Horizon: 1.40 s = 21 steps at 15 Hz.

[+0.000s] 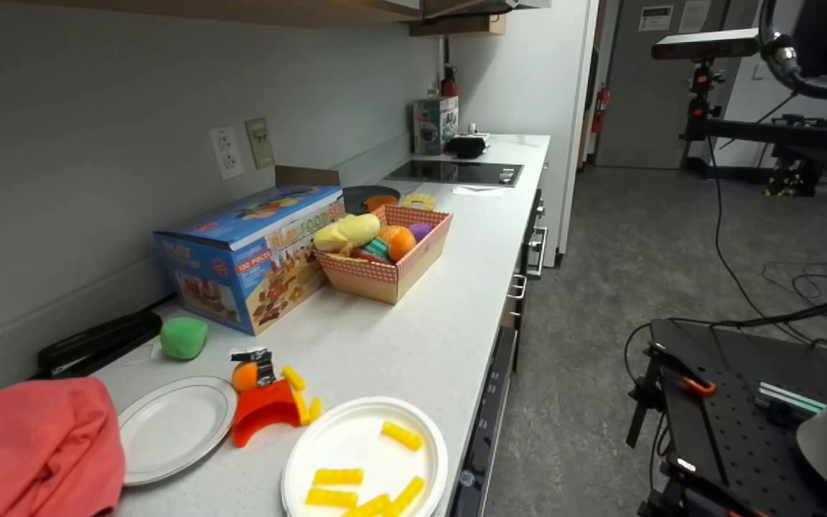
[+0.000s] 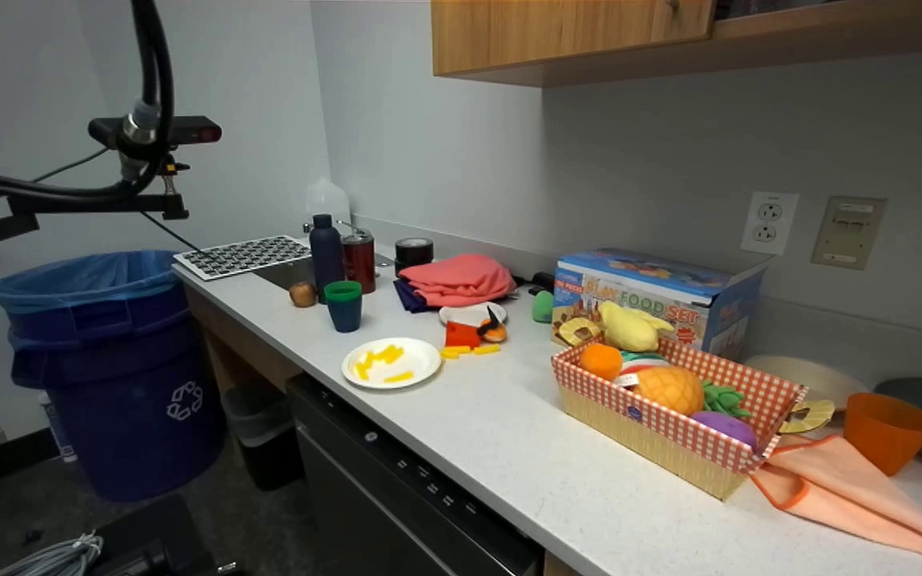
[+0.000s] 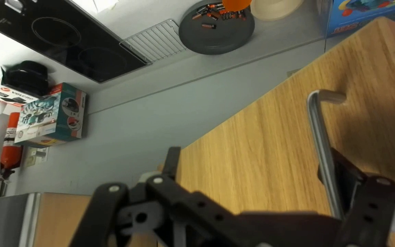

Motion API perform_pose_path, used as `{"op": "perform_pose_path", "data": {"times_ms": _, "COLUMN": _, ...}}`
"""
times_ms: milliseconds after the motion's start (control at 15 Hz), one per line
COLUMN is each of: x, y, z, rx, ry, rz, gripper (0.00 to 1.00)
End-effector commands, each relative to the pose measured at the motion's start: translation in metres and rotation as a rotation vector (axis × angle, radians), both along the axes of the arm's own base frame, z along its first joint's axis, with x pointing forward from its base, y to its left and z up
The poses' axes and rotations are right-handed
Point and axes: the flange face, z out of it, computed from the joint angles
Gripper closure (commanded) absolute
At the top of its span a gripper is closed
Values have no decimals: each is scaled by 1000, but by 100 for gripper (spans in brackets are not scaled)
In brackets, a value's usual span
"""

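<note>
In the wrist view my gripper (image 3: pixel 253 166) is open, its two black fingers wide apart in front of a light wooden cabinet door (image 3: pixel 245 147). A bent metal bar handle (image 3: pixel 322 147) is fixed to the door. The right-hand finger is at the handle; its tip shows partly behind the bar, and I cannot tell whether it touches. The left-hand finger is near the door's edge, with grey wall beyond. Nothing is between the fingers except the door surface behind. The gripper is out of sight in both exterior views; the upper wooden cabinet (image 2: pixel 573 36) shows at the top of an exterior view.
Below are a black cooktop (image 3: pixel 63 37), a wire rack (image 3: pixel 156 41) and a dark plate (image 3: pixel 216 34) with batteries. A teal box (image 3: pixel 51 116) stands by a fire extinguisher (image 3: pixel 11 140). The counter (image 2: pixel 493 448) holds a checked basket (image 2: pixel 653 416), a play-food box (image 2: pixel 653 296) and plates.
</note>
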Motion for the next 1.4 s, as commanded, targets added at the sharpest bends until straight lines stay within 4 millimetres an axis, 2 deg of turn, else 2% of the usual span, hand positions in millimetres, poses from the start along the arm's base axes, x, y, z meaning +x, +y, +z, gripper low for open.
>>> {"op": "perform_pose_path", "data": {"times_ms": 0, "x": -21, "y": -32, "z": -5, "rx": 16, "ry": 35, "rz": 18, "gripper": 0}}
{"op": "perform_pose_path", "data": {"times_ms": 267, "x": -31, "y": -40, "z": -1, "rx": -6, "ry": 104, "rz": 19, "gripper": 0}}
{"op": "perform_pose_path", "data": {"times_ms": 467, "x": -33, "y": -34, "z": 1, "rx": 48, "ry": 123, "rz": 153, "gripper": 0}}
{"op": "perform_pose_path", "data": {"times_ms": 733, "x": -43, "y": -41, "z": -13, "rx": 167, "ry": 180, "rz": 296, "gripper": 0}}
{"op": "perform_pose_path", "data": {"times_ms": 933, "x": -52, "y": -45, "z": -13, "rx": 202, "ry": 252, "rz": 344, "gripper": 0}}
{"op": "perform_pose_path", "data": {"times_ms": 1067, "x": -57, "y": -37, "z": -10, "rx": 191, "ry": 309, "rz": 372, "gripper": 0}}
{"op": "perform_pose_path", "data": {"times_ms": 1133, "x": -43, "y": -19, "z": -12, "rx": 189, "ry": 327, "rz": 405, "gripper": 0}}
{"op": "perform_pose_path", "data": {"times_ms": 1333, "x": -27, "y": 16, "z": -9, "rx": 161, "ry": 375, "rz": 471, "gripper": 0}}
